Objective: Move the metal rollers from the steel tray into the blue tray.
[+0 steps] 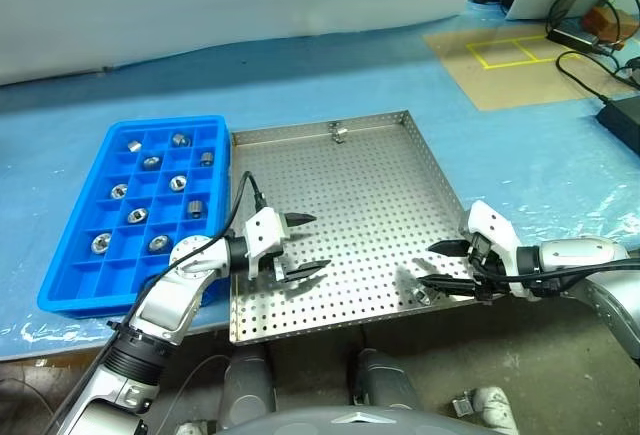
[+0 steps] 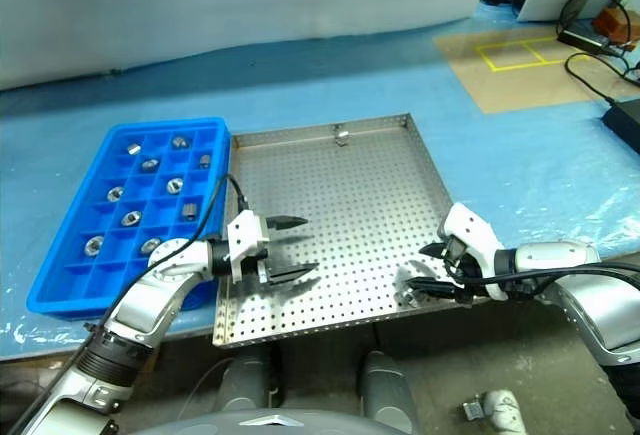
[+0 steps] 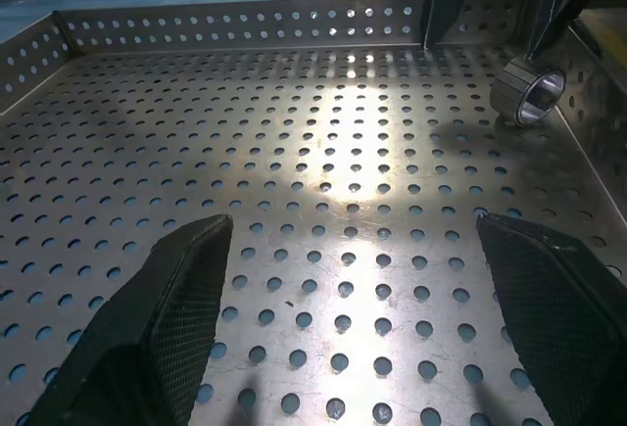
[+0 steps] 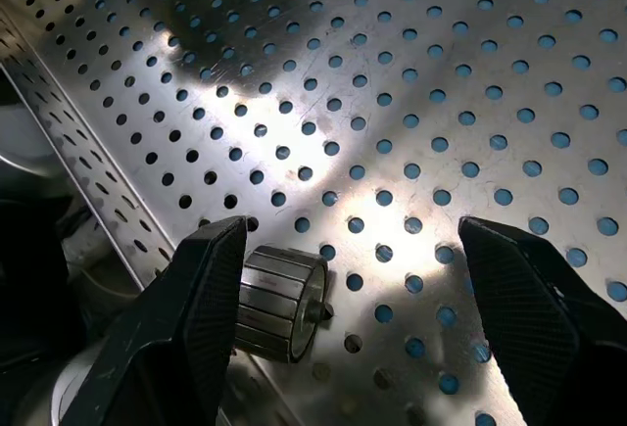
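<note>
The steel tray (image 1: pixel 350 185) lies in front of me, with the blue tray (image 1: pixel 70 280) on its left. Several metal rollers (image 1: pixel 139 214) sit in the blue tray's compartments. One roller (image 4: pixel 282 301) lies on the steel tray's floor near its front right corner, close by the rim. My right gripper (image 1: pixel 425 264) hangs open over it, and the roller sits just inside one finger (image 4: pixel 196 318). Another roller (image 1: pixel 340 133) rests at the far rim. My left gripper (image 1: pixel 320 242) is open and holds nothing over the tray's front left part, pointing toward the right gripper.
Blue sheeting covers the table around both trays. At the far right are a brown board with yellow tape (image 1: pixel 510 55) and black cables (image 1: pixel 590 65). The steel tray's front edge (image 1: pixel 330 330) overhangs the table edge near me.
</note>
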Tool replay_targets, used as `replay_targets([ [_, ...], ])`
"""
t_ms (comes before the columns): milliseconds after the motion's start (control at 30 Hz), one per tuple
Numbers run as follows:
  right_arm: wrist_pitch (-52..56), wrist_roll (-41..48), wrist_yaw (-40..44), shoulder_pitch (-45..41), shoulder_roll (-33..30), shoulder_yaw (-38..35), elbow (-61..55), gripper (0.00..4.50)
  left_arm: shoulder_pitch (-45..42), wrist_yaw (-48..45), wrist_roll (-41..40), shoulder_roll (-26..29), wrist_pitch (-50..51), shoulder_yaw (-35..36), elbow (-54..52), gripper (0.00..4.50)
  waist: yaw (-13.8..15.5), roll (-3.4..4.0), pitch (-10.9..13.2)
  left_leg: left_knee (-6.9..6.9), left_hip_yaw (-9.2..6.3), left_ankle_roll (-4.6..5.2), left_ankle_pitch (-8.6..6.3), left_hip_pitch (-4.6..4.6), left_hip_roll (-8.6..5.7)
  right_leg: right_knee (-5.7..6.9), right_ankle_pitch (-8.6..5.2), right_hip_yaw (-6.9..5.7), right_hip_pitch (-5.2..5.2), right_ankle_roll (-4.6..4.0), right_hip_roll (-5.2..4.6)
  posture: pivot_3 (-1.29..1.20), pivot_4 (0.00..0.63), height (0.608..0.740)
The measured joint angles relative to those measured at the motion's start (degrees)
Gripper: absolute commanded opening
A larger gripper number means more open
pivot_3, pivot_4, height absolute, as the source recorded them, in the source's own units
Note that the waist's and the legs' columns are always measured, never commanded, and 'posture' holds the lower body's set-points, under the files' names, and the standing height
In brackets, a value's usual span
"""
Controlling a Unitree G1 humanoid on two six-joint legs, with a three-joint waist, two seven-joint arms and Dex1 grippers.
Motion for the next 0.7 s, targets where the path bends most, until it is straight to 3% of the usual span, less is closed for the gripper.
replay_targets([
  [600, -1.75, -1.38, 2.61, 2.35, -0.46, 1.90, -0.53, 3.61, 0.00, 0.46, -0.10, 0.04, 3.13, 0.00, -2.58, 4.27, -0.05, 0.00, 0.00, -0.02, 0.00, -0.01, 0.00, 0.00, 0.00, -0.01, -0.02, 0.01, -0.01, 0.03, -0.01, -0.21, 0.150, 0.740],
  [700, -1.70, -1.43, 2.83, 2.32, -1.02, 1.87, -0.52, 3.03, -0.01, 0.60, -0.10, 0.05, 3.60, 0.00, -2.69, 4.27, -0.03, 0.00, 0.00, -0.02, 0.00, 0.00, 0.00, 0.00, 0.00, -0.01, -0.02, 0.01, -0.01, 0.03, -0.01, -0.20, 0.150, 0.740],
])
